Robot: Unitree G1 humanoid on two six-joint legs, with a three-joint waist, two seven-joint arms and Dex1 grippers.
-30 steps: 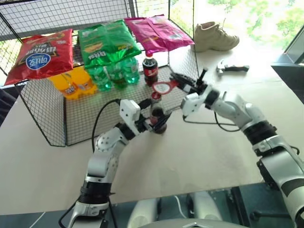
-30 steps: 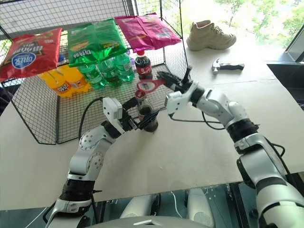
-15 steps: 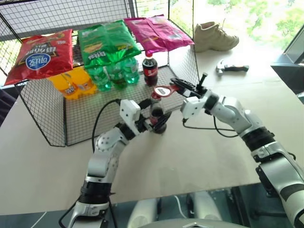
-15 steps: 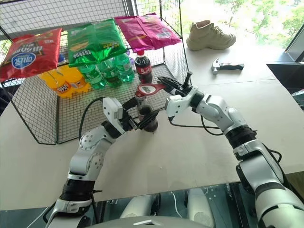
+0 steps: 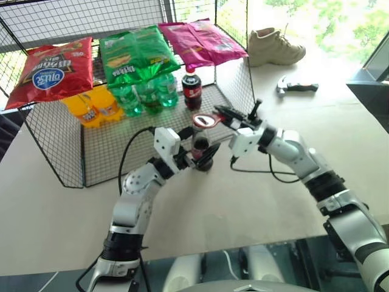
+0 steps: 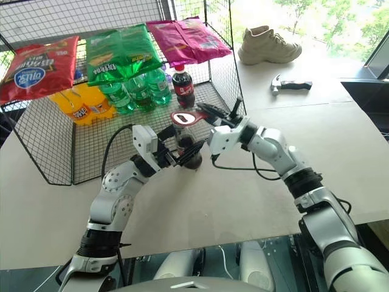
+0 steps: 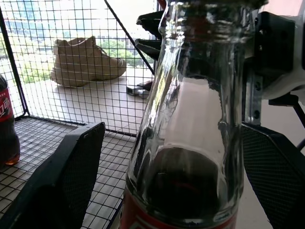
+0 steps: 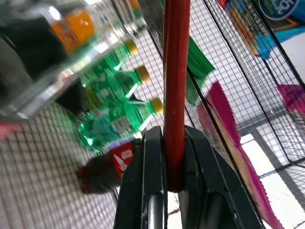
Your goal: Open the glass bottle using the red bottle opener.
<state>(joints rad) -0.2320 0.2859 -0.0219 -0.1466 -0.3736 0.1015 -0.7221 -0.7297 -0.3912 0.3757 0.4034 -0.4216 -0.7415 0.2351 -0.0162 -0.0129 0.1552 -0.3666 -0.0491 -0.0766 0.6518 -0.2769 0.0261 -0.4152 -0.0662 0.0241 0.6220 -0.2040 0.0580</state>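
**Opener ring over bottle top, both arms engaged**

While you check the head views, note the bottle [image 5: 200,149] stands upright on the beige table [image 5: 255,194], just in front of the wire cage [image 5: 91,152]. It's clear contoured glass w/ dark liquid low in the body; the left wrist view shows the narrow neck ribbed near the lip, glass see-through above the liquid line, a strip of red label at the base. Left gripper [image 5: 196,153] has its black fingers spread wide, one each side of the bottle body; the finger pads [image 7: 71,176] look mesh-textured. You can't tell from that view whether the pads actually touch the glass.

Right gripper [image 6: 214,115] is clamped tight on the opener [image 6: 185,117]: flat, red, oval ring head, slim handle. In the head views the ring sits level at the bottle's top, w/ a dark centre; whether it's hooked on the cap you can't make out, since the cap itself is hidden under the ring. Right wrist view shows the handle [image 8: 175,86] as a straight red bar pinched between two black fingers, ring end cut off at the frame edge.

Inside the cage: green plastic bottles [image 5: 146,91], orange ones, a plastic cola bottle [image 5: 192,88], snack bags on top. Beyond, a beige shoe [image 5: 273,45] and a hammer [image 5: 296,87] lie on the table.
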